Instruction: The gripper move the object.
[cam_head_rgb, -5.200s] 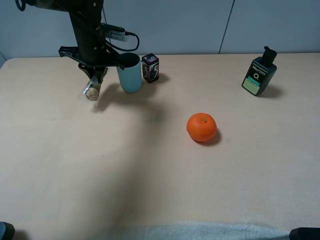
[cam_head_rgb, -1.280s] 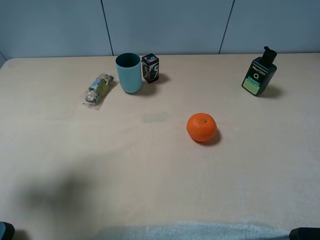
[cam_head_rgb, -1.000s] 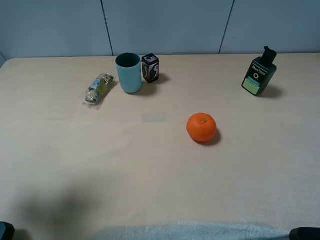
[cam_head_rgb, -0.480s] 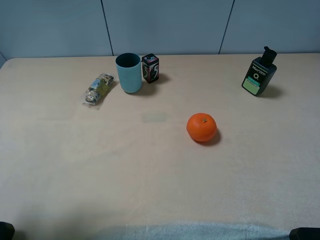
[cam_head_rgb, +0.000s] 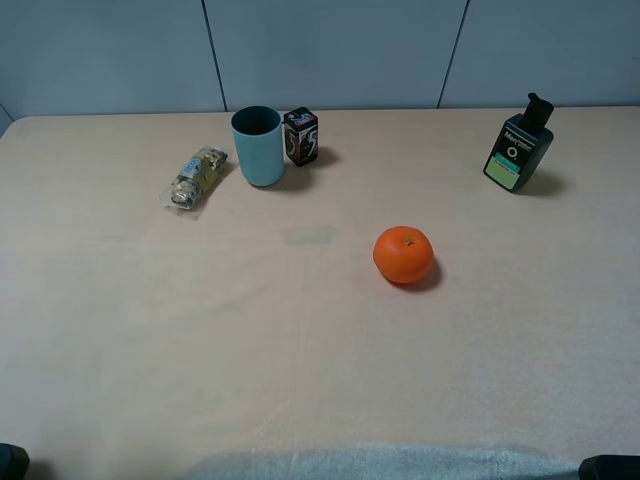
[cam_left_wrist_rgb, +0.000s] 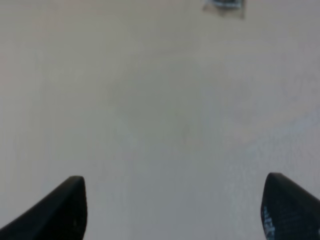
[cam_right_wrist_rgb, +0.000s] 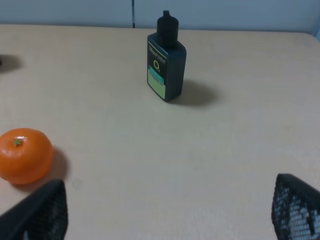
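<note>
The object, a small snack bar (cam_head_rgb: 197, 178) in a clear crinkly wrapper with a yellow-green label, lies flat on the table just left of the teal cup (cam_head_rgb: 258, 146). Nothing touches it. Neither gripper shows in the high view. In the left wrist view my left gripper (cam_left_wrist_rgb: 175, 212) stands open over bare tabletop, only its two black fingertips (cam_left_wrist_rgb: 62, 210) showing. My right gripper (cam_right_wrist_rgb: 167, 215) is open too, with nothing between its fingers, and looks toward the orange (cam_right_wrist_rgb: 24, 155) and the dark bottle (cam_right_wrist_rgb: 166, 66).
A small dark printed box (cam_head_rgb: 300, 136) stands just right of the cup. The orange (cam_head_rgb: 403, 254) sits mid-table and the dark bottle (cam_head_rgb: 518, 145) at the back right. A small blurred thing (cam_left_wrist_rgb: 223, 4) shows at the edge of the left wrist view.
Five seconds ago my left gripper held the snack bar beside the cup; the bar now lies on the table and the arm is gone from the high view. Its shadow at front left has faded.
</note>
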